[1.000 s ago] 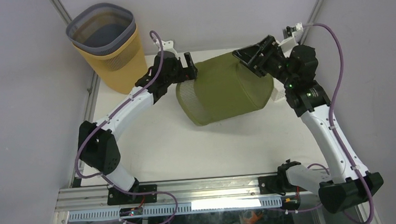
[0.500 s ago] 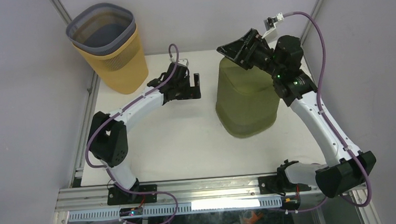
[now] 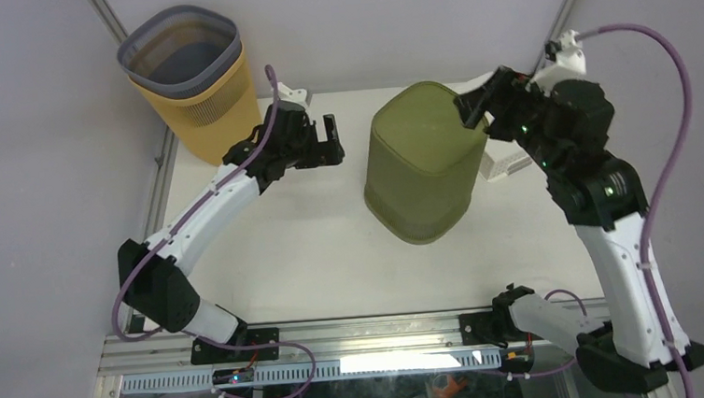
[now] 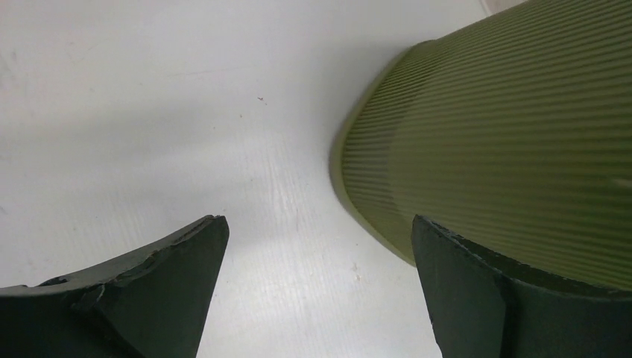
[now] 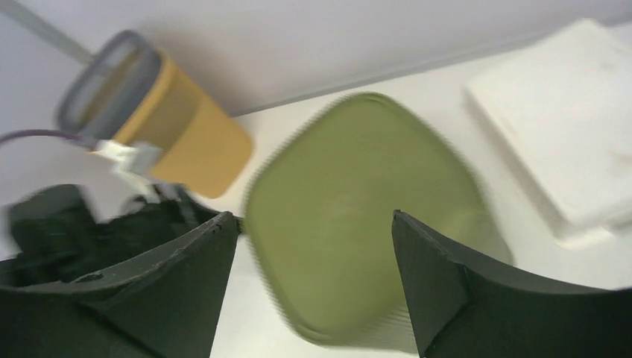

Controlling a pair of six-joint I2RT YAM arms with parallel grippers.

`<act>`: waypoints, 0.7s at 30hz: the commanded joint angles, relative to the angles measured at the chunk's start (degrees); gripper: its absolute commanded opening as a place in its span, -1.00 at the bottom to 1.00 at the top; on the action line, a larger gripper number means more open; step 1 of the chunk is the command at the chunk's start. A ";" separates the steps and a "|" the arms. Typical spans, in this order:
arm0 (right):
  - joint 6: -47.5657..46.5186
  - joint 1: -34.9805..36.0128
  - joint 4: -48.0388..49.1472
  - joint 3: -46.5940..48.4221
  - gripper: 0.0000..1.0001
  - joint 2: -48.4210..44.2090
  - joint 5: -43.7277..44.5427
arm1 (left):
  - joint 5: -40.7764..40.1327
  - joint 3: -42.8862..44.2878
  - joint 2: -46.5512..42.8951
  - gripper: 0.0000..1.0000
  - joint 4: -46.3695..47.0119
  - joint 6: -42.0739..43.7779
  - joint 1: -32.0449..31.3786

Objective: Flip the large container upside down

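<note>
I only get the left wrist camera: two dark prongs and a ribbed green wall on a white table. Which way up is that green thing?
Observer: The top camera shows the green container rim down, with its closed base facing up.
Operator: Is the other arm gripping it?
Observer: No. The right wrist view shows the right gripper open over that base, with its fingers spread.
Operator: Is anything else around?
Observer: Yes, a yellow bin with a grey rim stands upright at the far left corner, with its opening facing up.
</note>
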 commanded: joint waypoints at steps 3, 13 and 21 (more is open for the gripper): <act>-1.82 0.07 -13.66 -10.98 0.60 -11.74 15.88 | 1.02 -1.58 -11.48 0.98 -1.65 -0.58 1.42; 11.21 0.07 3.57 -34.99 0.61 -20.03 -8.05 | -3.25 1.04 -18.68 0.98 -8.37 1.48 1.71; 19.97 0.25 27.36 -37.40 0.61 -6.08 -3.15 | -8.66 8.24 -17.64 0.98 -11.57 1.10 2.52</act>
